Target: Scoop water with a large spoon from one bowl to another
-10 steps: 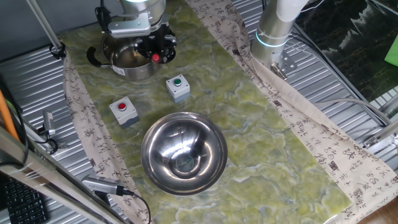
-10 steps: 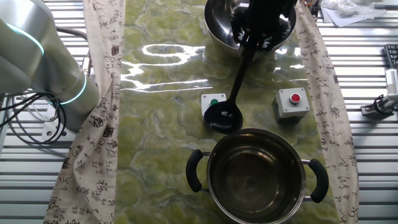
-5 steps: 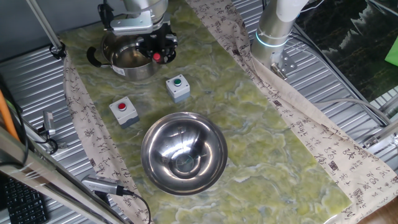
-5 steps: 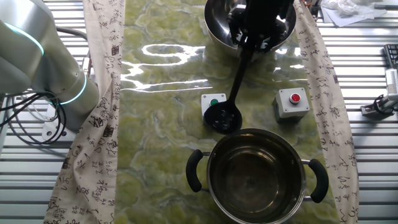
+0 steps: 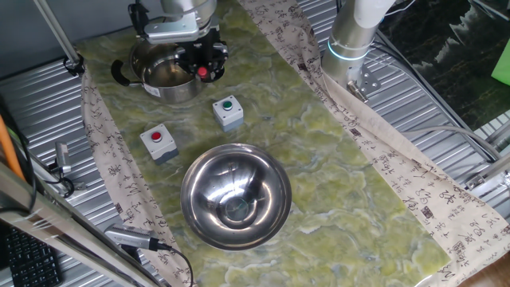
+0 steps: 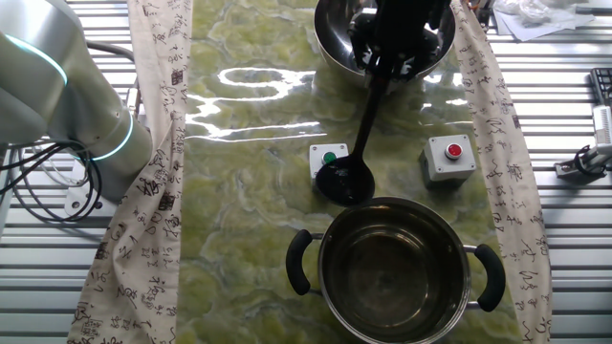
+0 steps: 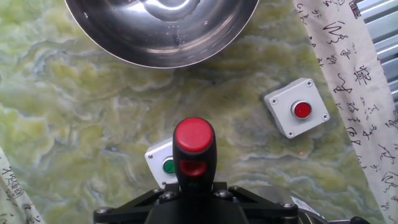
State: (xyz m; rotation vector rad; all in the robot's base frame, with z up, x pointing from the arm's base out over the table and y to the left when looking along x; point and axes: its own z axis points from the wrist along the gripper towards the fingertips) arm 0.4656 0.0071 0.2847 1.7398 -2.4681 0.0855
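While clamped between the fingers (image 7: 186, 198), large spoon (image 6: 356, 143) hangs above pot (image 6: 395, 268)

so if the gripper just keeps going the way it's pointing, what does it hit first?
Probably the green-button box: in the hand view it sits directly behind the red end of the large spoon held by the gripper. Depth is unclear, so it might reach the table beside it.

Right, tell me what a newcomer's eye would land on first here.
The big shiny bowl in the middle of the green marbled mat grabs the eye first. Next, the black ladle hanging from the gripper, its scoop just beside the black-handled pot. Two grey button boxes, one red, one green, sit between the vessels.
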